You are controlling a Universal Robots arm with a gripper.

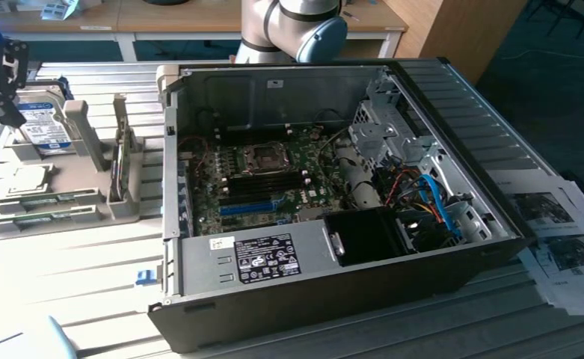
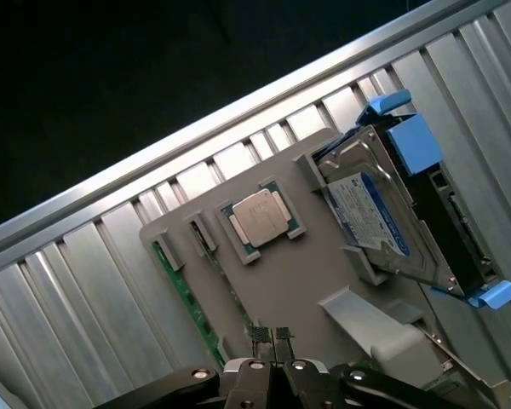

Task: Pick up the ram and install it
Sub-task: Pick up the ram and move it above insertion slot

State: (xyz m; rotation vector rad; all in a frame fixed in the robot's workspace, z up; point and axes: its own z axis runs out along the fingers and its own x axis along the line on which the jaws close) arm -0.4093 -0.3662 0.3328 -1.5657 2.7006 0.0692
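Now, gripper (image 2: 268, 334): the two fingertips are seen pressed together with nothing between them; in the exterior view the gripper (image 1: 14, 116) is hung over the far end of the parts fixture, at that view's left.
Ram (image 2: 186, 298): a long, thin green board is stood on edge in a slot along one long edge of the grey fixture; in the exterior view the ram (image 1: 57, 218) is found at the fixture's near edge, apart from the fingertips and not gripped.
Second green strip (image 1: 60, 199): it is stood in the neighbouring slot, between the ram and the processor.
Parts fixture (image 2: 298, 281): a grey moulded holder is set on the ribbed metal table (image 1: 92, 277), just beside the computer case.
Processor (image 2: 260, 217): the square silver chip is seated in its own recess of the fixture.
Hard drive (image 2: 366, 213): a silver drive with a blue label is propped tilted in the fixture, fitted inside a blue-handled black carrier (image 2: 447, 221).
Computer case (image 1: 452, 112): it is laid on its side with the panel off, so that the motherboard (image 1: 262, 179) is exposed.
Blue slot (image 1: 247, 208): it is seen on the motherboard, below the dark memory slots.
Robot arm (image 1: 292, 30): the grey joint is mounted behind the case.
Printed sheets (image 1: 566, 250): they are laid at the exterior view's right.
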